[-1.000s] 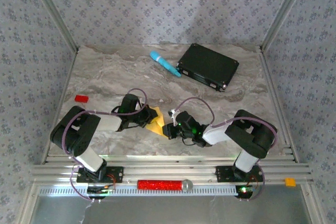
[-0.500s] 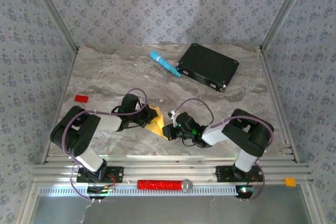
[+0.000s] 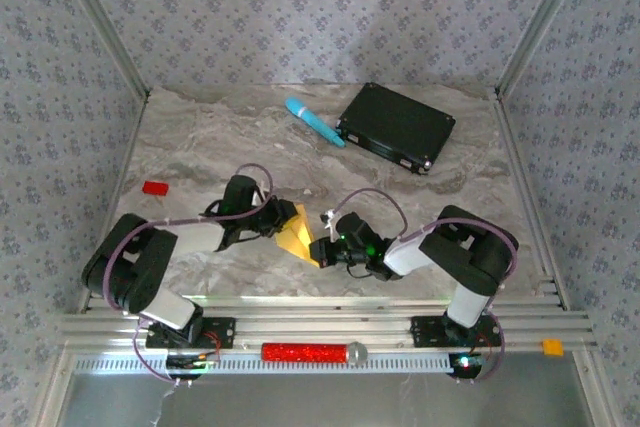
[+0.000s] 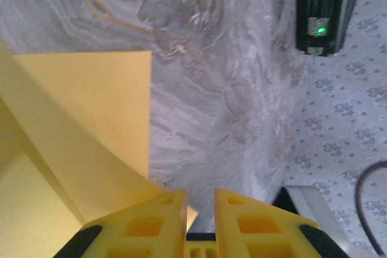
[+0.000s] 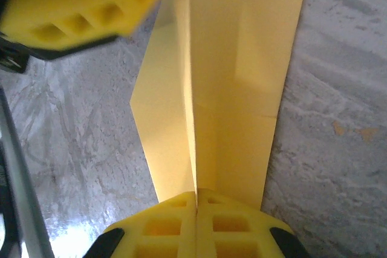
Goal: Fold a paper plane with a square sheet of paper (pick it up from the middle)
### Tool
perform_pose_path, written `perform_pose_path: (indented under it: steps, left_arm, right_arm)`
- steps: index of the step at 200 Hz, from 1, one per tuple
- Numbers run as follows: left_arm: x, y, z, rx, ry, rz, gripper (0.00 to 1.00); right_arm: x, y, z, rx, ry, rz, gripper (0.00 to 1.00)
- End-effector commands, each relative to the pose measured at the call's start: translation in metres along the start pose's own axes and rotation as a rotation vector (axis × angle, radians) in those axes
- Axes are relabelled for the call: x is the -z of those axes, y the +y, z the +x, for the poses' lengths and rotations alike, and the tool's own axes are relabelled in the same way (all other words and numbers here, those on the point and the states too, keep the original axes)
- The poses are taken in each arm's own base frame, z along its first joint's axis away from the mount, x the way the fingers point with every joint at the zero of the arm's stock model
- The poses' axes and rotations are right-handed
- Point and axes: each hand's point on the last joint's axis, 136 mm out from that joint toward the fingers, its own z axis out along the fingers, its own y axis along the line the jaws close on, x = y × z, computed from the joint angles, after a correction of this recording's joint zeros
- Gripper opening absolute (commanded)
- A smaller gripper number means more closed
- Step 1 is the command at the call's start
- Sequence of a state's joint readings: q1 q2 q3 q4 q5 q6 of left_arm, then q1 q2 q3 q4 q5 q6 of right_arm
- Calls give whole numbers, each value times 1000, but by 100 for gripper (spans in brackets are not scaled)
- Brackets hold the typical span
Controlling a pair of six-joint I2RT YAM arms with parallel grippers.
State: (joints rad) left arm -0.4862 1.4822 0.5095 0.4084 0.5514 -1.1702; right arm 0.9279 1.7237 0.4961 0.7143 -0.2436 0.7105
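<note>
At tabletop [image 3: 200, 142] near edge, middle: creased yellow paper [image 3: 294, 234] between both arms. Right end effector [image 5: 196, 196] clamped on paper's centre fold. Left end effector [image 4: 200, 200] slightly parted, gripping nothing, paper flap beside it. Advice: right grip firm; left re-pinch flap edge squarely, pull gently, avoid tearing

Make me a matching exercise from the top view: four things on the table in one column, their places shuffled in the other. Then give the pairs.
Things
1. square sheet of paper
2. light-blue cylinder
3. black flat box
4. small red block

Places on the table
A. far right part
B. near the left edge, alone
C. near middle, partly folded
D. far side, just left of the box

Pairs: 1-C, 2-D, 3-A, 4-B
</note>
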Motion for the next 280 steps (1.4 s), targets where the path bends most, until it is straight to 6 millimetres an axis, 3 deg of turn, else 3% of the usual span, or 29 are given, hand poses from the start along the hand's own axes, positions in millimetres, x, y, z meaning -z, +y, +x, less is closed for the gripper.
perform_pose_path:
  steps: [1, 70, 157, 222, 280]
  left_arm:
    - [14, -1, 1, -26, -21, -11, 20]
    - [38, 15, 12, -19, -78, -29, 18]
    - [6, -4, 11, -52, 33, 32, 11]
    - [-16, 8, 10, -23, 59, 19, 8]
    - [-17, 16, 10, -20, 49, 1, 9]
  right_arm:
    - [-6, -3, 15, -86, 99, -12, 0]
    - [-11, -12, 18, -222, 154, -36, 0]
    - [-12, -22, 24, -249, 101, -20, 0]
    - [-14, -26, 32, -271, 91, -12, 0]
    - [-15, -28, 34, -290, 89, -8, 0]
